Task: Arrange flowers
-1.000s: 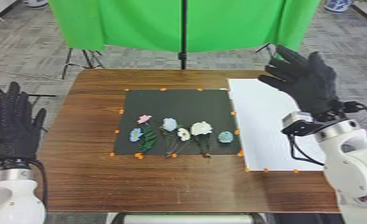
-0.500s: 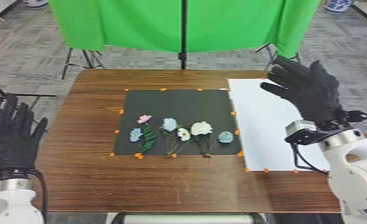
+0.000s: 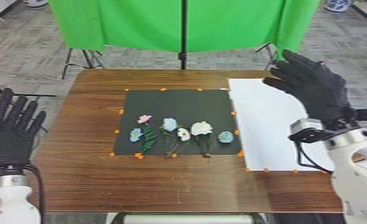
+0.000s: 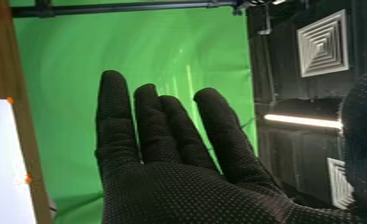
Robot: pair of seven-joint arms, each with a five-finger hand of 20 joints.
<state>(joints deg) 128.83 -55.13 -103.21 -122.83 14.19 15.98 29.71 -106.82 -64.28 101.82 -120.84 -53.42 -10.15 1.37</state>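
Observation:
In the head view my right hand (image 3: pixel 314 89) hangs over the right part of the table, above the white sheet, open and holding nothing. The right wrist view has the same right hand (image 4: pixel 175 192) with its fingers straight. My left hand (image 3: pixel 9 135) is off the table's left edge, fingers straight and spread. On the black mat (image 3: pixel 175 102) lie a pink flower (image 3: pixel 144 119), a blue flower (image 3: pixel 136 134), a pale blue flower (image 3: pixel 170 124), a small white flower (image 3: pixel 184 134) and a larger white flower (image 3: pixel 202 128), with green stems. Right of them is a speckled blue-green oval (image 3: pixel 226 137).
The white sheet (image 3: pixel 273 130) lies right of the mat on the brown table (image 3: pixel 179 187). Orange bits (image 3: pixel 163 89) line the edges of mat and sheet. Behind the table hang a green cloth (image 3: pixel 131 25) and a black pole (image 3: pixel 184 35).
My left hand has shifted outward to the left and its fingers have closed a little. My right hand has moved slightly right. The flowers and mat have stayed put.

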